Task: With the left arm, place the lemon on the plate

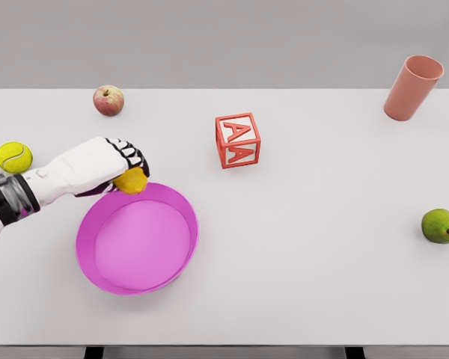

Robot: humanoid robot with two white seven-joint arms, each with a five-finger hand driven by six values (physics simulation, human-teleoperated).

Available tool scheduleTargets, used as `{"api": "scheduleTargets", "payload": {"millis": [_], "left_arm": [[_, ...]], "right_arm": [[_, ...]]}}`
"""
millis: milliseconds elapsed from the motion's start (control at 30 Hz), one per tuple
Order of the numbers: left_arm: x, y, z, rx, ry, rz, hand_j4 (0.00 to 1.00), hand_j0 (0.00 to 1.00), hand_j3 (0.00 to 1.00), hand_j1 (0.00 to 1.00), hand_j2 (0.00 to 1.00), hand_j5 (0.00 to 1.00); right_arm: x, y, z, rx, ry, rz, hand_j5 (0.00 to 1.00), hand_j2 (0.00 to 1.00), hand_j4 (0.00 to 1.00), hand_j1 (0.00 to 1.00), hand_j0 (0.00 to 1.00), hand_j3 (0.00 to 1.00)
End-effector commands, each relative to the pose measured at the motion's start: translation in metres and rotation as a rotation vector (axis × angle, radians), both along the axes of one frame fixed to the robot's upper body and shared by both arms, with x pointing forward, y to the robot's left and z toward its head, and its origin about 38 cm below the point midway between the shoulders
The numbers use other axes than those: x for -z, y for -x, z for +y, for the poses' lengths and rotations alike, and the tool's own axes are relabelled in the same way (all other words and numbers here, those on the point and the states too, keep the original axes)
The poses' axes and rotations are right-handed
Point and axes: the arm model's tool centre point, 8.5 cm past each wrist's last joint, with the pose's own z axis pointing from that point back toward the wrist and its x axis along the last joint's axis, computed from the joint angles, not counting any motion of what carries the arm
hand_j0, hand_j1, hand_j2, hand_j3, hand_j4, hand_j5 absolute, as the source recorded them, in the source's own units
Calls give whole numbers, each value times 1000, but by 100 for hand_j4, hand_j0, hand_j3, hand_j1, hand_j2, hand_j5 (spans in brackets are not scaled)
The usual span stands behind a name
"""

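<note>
currently the left hand [105, 164] is gripping the lemon [132, 180] at the far rim of the plate [137, 238], left of the frame's middle.

its fingers are curling over the lemon and hiding its upper half, so only a yellow lower portion is showing, and its long axis and the way it is pointing are hard to make out. the arm is getting cut off at the left edge. the lemon is overlapping the magenta plate's upper-left rim. a tennis ball [14, 157] is lying at the far left, an apple [108, 100] in the upper left, a lettered block [238, 140] near the centre, a tilted cup [412, 87] in the upper right, and a pear [441, 226] at the right edge, all on the white table [322, 262].
</note>
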Motion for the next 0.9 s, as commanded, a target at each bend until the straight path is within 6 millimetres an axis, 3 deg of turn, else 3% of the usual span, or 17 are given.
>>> {"api": "scheduleTargets", "payload": {"millis": [0,667,733,867], "left_arm": [[-6,2,-3,9,11,-14,47,47,47,47,47,47],[14,19,1,18,71,66,52,52,52,52,52,52],[15,20,2,18,70,69,63,63,63,63,63,63],[15,20,3,17,70,69,69,69,69,69,69,69]], "right_arm": [[0,0,0,0,-1,1,100,100,100,100,100,100],[0,0,0,0,-1,1,100,100,100,100,100,100],[0,0,0,0,-1,1,100,100,100,100,100,100],[0,0,0,0,-1,1,100,100,100,100,100,100]]}}
